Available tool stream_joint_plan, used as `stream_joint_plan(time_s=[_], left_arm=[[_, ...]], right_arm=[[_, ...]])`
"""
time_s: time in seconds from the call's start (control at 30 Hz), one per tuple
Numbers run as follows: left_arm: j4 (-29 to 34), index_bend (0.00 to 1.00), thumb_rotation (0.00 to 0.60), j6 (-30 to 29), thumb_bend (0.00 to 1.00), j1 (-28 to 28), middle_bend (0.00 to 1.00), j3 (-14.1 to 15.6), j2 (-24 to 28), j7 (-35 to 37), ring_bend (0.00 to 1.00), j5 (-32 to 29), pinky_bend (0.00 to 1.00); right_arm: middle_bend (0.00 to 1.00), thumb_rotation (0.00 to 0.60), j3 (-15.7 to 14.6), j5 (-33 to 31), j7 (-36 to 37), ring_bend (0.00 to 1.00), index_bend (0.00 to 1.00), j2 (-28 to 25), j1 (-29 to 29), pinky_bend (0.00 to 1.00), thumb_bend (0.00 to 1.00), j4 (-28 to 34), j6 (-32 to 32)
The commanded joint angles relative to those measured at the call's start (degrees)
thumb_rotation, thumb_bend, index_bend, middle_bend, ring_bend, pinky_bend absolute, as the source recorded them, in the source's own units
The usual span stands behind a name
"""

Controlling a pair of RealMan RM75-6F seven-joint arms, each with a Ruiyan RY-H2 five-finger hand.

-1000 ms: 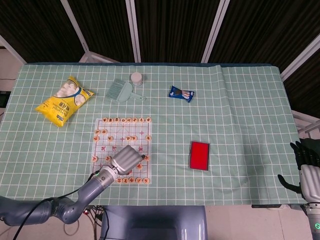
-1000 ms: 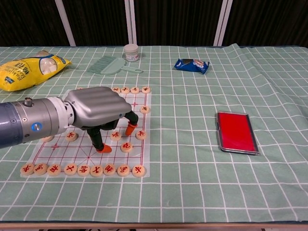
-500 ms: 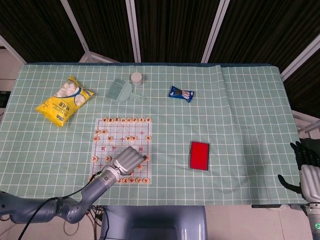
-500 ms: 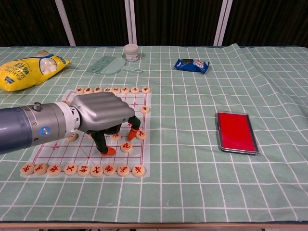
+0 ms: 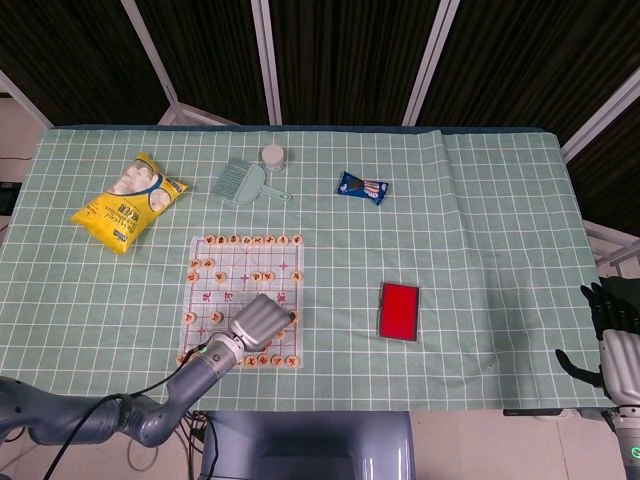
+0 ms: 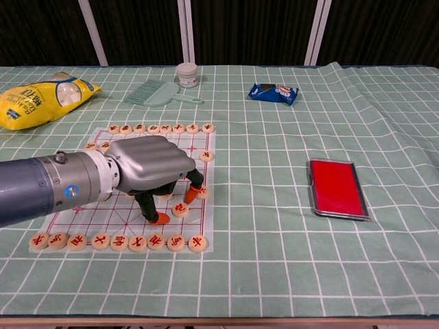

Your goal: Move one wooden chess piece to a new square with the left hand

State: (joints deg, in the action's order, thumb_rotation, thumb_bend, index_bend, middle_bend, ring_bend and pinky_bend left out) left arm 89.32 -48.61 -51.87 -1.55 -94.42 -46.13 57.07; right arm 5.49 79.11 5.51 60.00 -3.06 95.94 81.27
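Round wooden chess pieces with red characters stand on a clear board sheet (image 6: 116, 214) (image 5: 246, 270). One row lines the near edge (image 6: 118, 241) and another the far edge (image 6: 164, 128). My left hand (image 6: 147, 164) (image 5: 258, 322) hovers low over the board's right side, palm down. Its orange-tipped fingers (image 6: 162, 218) stand apart on either side of one loose piece (image 6: 180, 209), and I see no clear grip on it. That piece lies flat on the board. My right hand (image 5: 615, 340) hangs off the table's right edge with its fingers spread and nothing in it.
A yellow snack bag (image 5: 128, 200) lies at the far left. A teal brush (image 5: 240, 182) and a white jar (image 5: 273, 156) sit behind the board. A blue packet (image 5: 362, 188) lies far centre, and a red case (image 6: 336, 188) right of the board.
My left hand has slid right and slightly nearer across the board, bringing its fingertips closer around the loose piece. No piece has moved. The right hand is still.
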Motion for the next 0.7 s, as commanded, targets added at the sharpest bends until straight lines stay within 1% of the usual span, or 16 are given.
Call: stream_joint_plan(time_s=[0.03,0.3,0.47,0.7], left_arm=[[-0.12,0.45,0.600,-0.09,0.23,-0.13,1.00,0.20,-0.10,0.13,0.96,-0.08,0.95],[-0.56,0.47,0.600,-0.89,0.25,-0.34,1.00,0.72,-0.34,0.63,0.96,0.05,0.95],[-0.83,0.50,0.600,-1.47,0.29,-0.27,1.00,0.71,-0.57,1.69,0.96,0.89,0.95],[-1.34,0.51,0.600,-2.15,0.30,-0.07,1.00,0.97,-0.79,2.55,0.96,1.81,0.95]], right_arm=[[0.00,0.600,0.02,-0.07,0.04,0.00,0.00,-0.01,0.00,0.00,0.30,0.04,-0.02],[0.00,0.600,0.02,-0.04,0.10,0.00,0.00,0.01,0.02,0.00,0.30,-0.01,0.03],[0.00,0.600,-0.02,-0.07,0.17,0.00,0.00,-0.05,0.02,0.00,0.30,0.04,-0.08],[0.00,0.600,-0.05,0.02,0.22,0.00,0.00,-0.14,0.01,0.00,0.30,0.20,-0.09]])
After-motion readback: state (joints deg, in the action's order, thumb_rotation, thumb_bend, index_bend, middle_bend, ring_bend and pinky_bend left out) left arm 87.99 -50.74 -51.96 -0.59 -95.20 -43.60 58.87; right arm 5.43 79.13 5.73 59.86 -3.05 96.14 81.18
